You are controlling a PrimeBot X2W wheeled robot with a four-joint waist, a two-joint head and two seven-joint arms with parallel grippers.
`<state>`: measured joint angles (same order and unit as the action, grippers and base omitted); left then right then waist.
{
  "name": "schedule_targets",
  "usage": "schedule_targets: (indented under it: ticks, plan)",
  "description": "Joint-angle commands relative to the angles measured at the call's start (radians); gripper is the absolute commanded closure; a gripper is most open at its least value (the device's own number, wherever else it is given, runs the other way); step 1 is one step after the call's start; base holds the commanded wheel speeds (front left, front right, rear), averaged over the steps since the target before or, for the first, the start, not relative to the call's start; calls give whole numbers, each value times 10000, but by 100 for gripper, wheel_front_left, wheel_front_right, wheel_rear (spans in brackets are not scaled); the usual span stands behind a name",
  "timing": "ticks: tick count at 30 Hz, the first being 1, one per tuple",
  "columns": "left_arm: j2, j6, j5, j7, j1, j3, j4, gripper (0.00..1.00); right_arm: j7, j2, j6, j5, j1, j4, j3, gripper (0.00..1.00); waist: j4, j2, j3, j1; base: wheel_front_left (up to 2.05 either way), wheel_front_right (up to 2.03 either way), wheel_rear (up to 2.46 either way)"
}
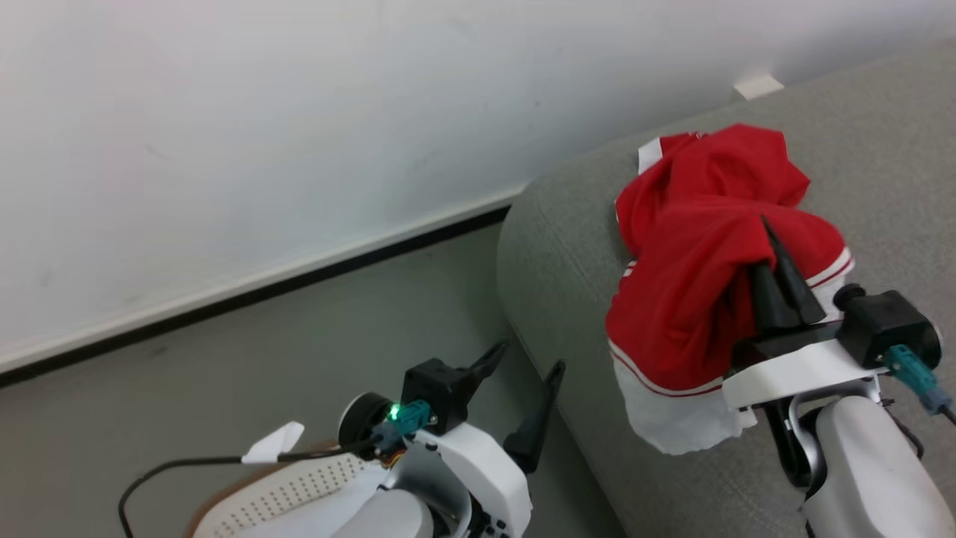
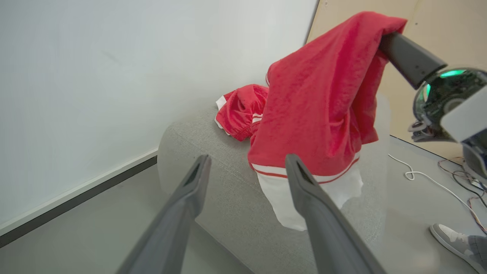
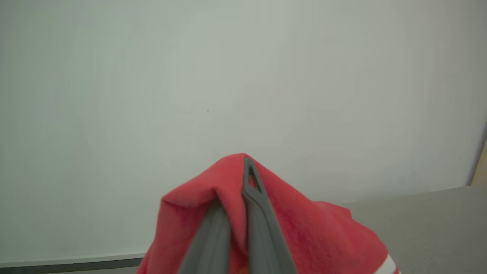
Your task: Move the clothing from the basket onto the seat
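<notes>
Left gripper [image 1: 530,357]: fingers spread wide, nothing between them, tips pointing up the head view. A green light [image 1: 393,411] is lit behind the finger bases, at the wrist.

Right gripper [image 1: 768,250]: fingers pressed together, tips converging. A fold of the clothing [image 1: 694,246] is pinched between them and hangs over the left finger only. The pale right forearm [image 1: 870,471] sits behind the finger bases.

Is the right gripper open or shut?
Shut: the right gripper pinches a fold of the red garment, hanging over the sofa.
</notes>
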<state>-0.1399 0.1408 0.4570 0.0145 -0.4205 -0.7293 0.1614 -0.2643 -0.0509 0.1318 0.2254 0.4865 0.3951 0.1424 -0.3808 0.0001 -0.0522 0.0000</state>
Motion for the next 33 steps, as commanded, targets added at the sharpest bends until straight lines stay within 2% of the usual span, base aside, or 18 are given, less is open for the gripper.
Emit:
schedule_targets:
  ticks: [1, 8, 12, 17, 20, 21, 26, 29, 33]
  plan:
    - [-50, -49, -104, -9, -198, -28, -28, 0, -1, -1, -24, -53, 60, -132, -180, 100, -309, -1, -541, 0, 0, 0, 0]
    - [-223, -464, -396, -13, -920, -252, -14, 0, -2, -22, -24, -323, 721, -588, -985, 100, -258, -1, -1859, 0, 0, 0, 0]
    - [-354, -707, -570, -131, -1677, -237, 36, 0, -2, -319, -23, -492, 1579, -896, -1498, 100, 41, -1, -2835, 0, 0, 0, 0]
    - [-389, -1019, -844, -178, -2881, -181, 137, 0, 38, -1115, -23, -558, 3170, -797, -2027, 100, 561, -1, -4004, 0, 0, 0, 0]
    - [-318, -1176, -1003, -143, -3576, -133, 242, 0, 379, -1897, -24, -396, 4445, -454, -2454, 100, 863, -1, -4612, 0, 0, 0, 0]
    - [-318, -1176, -1003, -143, -3576, -133, 242, 0, 379, -1897, -24, -396, 4445, -454, -2454, 100, 863, -1, -4612, 0, 0, 0, 0]
    - [-129, -1360, -1146, 27, -4374, -139, 441, 0, 1026, -3125, -23, -172, 6291, 782, -3738, 100, 1309, -1, -5345, 0, 0, 0, 0]
    - [20, -1377, -1074, 206, -4536, -134, 566, 0, 1033, -3899, -24, -855, 6847, 1717, -4398, 100, 1538, -1, -5612, 0, 0, 0, 0]
    - [112, -1362, -963, 445, -4449, -163, 794, 0, 657, -4191, -24, -1644, 6751, 3106, -5289, 100, 1763, -1, -5854, 0, 0, 0, 0]
